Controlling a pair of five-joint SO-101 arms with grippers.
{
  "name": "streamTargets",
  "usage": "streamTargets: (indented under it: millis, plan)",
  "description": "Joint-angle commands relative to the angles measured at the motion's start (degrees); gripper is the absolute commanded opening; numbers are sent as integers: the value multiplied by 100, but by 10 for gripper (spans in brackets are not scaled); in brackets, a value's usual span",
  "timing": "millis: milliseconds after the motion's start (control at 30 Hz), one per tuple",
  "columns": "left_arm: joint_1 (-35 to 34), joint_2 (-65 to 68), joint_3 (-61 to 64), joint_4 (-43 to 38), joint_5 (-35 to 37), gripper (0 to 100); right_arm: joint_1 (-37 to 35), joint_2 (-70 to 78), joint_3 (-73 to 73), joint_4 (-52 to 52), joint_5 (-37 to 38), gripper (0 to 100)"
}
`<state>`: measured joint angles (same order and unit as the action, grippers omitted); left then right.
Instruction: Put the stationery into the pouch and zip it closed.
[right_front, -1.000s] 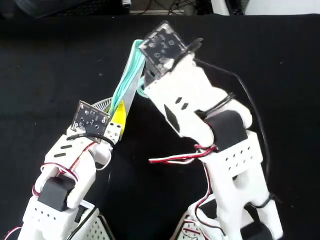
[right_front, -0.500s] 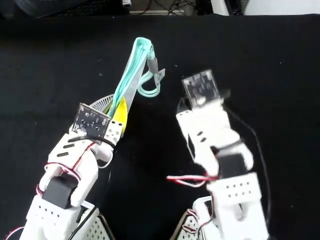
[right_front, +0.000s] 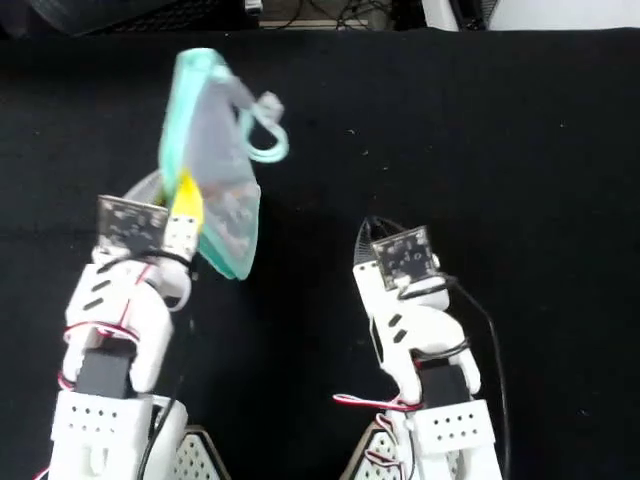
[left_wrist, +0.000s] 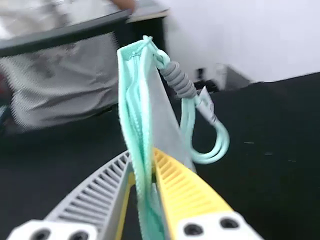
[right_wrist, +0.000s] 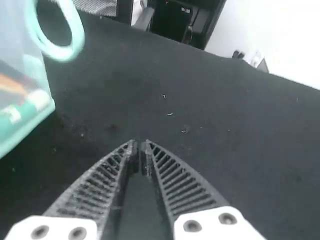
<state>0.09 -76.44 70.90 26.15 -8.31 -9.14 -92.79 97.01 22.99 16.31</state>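
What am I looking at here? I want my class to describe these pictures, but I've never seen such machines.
Two small white robot arms sit side by side at a black table. One picture looks down from above; the other two come from cameras on the arms' wrists. The left gripper, with one grey and one yellow finger, is shut on a see-through pouch with mint-green edging, held off the table. A mint-green loop hangs from the pouch's far corner. The right gripper is shut and empty.

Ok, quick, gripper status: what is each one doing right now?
Left gripper: shut on the pouch, which is clamped between its fingers.
Right gripper: shut, holding nothing.
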Motion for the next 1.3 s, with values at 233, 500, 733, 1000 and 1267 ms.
streamTargets:
  millis: [233, 500, 733, 1000, 1267]
  plan:
    - [-954, 818, -1666, 1099, -571, 32, 53, -189, 13, 18, 158, 29]
    - [-2299, 2127, -3837, 2066, -141, 30, 53, -163, 13, 18, 167, 29]
    - [-1578, 1908, -3371, 2207, -193, 30, 53, -180, 13, 18, 167, 29]
    - [268, 2681, -1613, 536, -571, 32, 677, -215, -4, -18, 0, 28]
    - [699, 4554, -2835, 431, -325, 32, 1266, -215, -92, -26, -747, 28]
